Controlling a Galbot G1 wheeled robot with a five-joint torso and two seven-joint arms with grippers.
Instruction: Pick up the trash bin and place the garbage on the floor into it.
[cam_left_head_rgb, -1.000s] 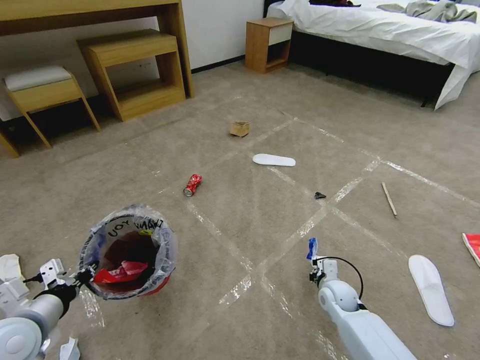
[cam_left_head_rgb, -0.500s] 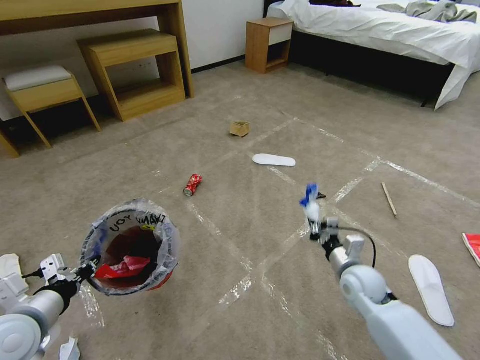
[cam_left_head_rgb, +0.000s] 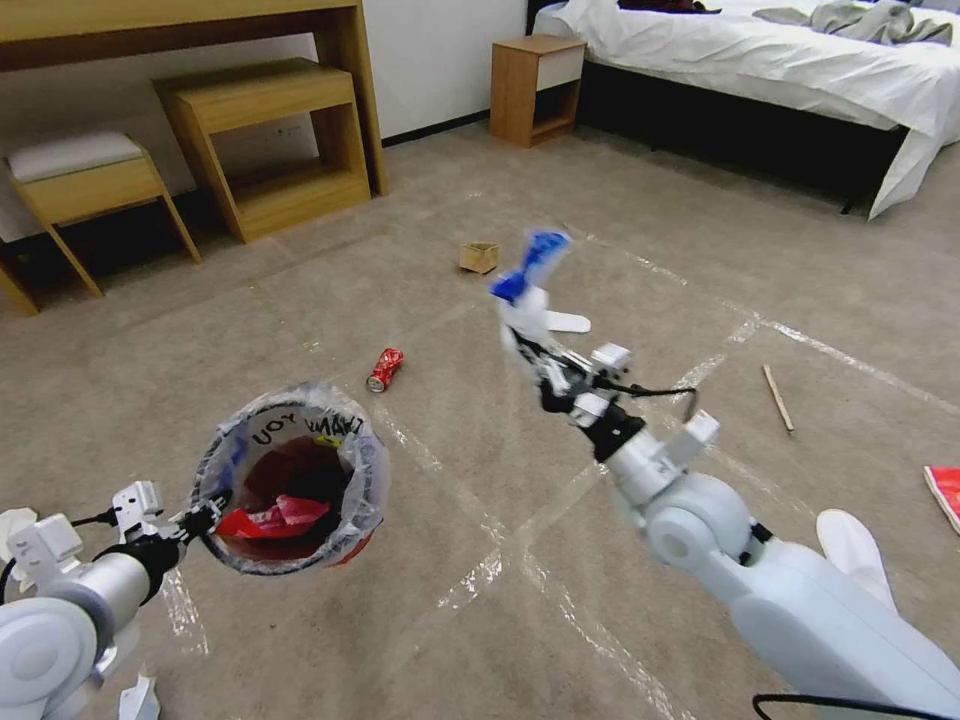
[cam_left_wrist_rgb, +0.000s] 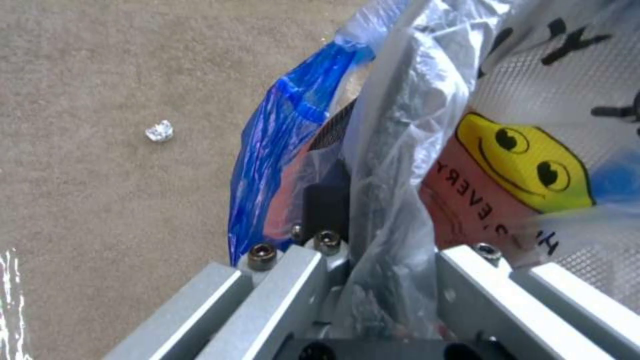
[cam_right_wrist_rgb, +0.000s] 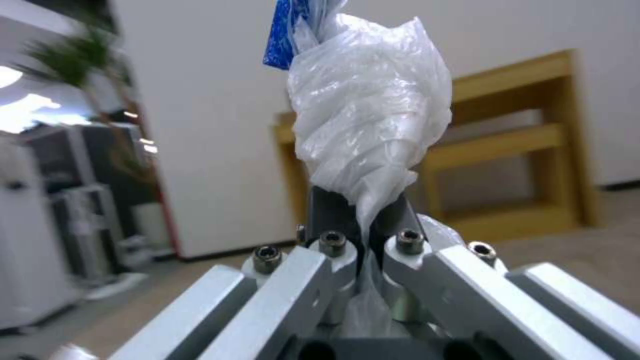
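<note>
The left gripper (cam_left_head_rgb: 205, 517) is clamped on the rim of the bin (cam_left_head_rgb: 292, 490), holding it off the floor (cam_left_head_rgb: 480, 480), with red litter already inside, while the right gripper (cam_left_head_rgb: 545, 372) pinches a white and blue plastic wad (cam_left_head_rgb: 527, 290) raised in the air, up and to the bin's right, not yet over its mouth. Left on the carpet, as far as can be judged, are the can (cam_left_head_rgb: 385, 369) just beyond the bin, the box (cam_left_head_rgb: 479, 257) and a slipper (cam_left_head_rgb: 565, 322) past the right gripper, and the stick (cam_left_head_rgb: 779, 397), a second slipper (cam_left_head_rgb: 858, 550) and a red wrapper (cam_left_head_rgb: 944, 492) to its right. The air between wad and bin mouth looks open, the rim's crinkled bag being the only edge to clear.
</note>
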